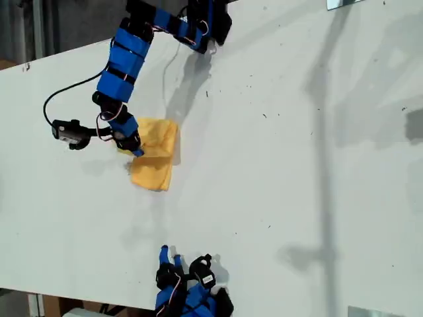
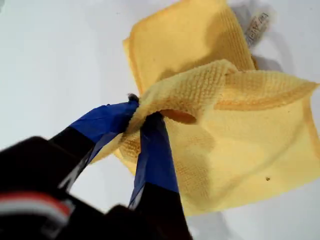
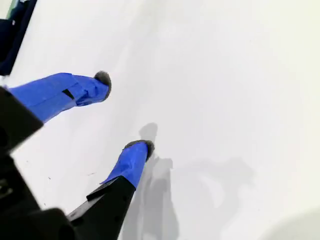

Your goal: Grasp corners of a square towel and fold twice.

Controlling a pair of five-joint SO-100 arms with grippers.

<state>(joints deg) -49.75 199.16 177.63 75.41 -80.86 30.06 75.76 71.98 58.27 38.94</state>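
My first gripper (image 2: pixel 145 112) is pinching a bunched corner (image 2: pixel 190 92) of the yellow towel (image 1: pixel 155 155), which is lying partly folded on the white table (image 1: pixel 297 172), at about nine o'clock from the middle in the exterior view. My second gripper (image 3: pixel 125 112) is hanging open over bare table, holding nothing. The pinch looks small, so the fluffy corner might be slipping out, and the fold might be flopping crooked.

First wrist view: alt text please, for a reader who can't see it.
My first gripper, its fingers wrapped in blue tape, is shut on a bunched fold of the yellow towel, which lies on a white table. A small white tag shows at the towel's far edge.
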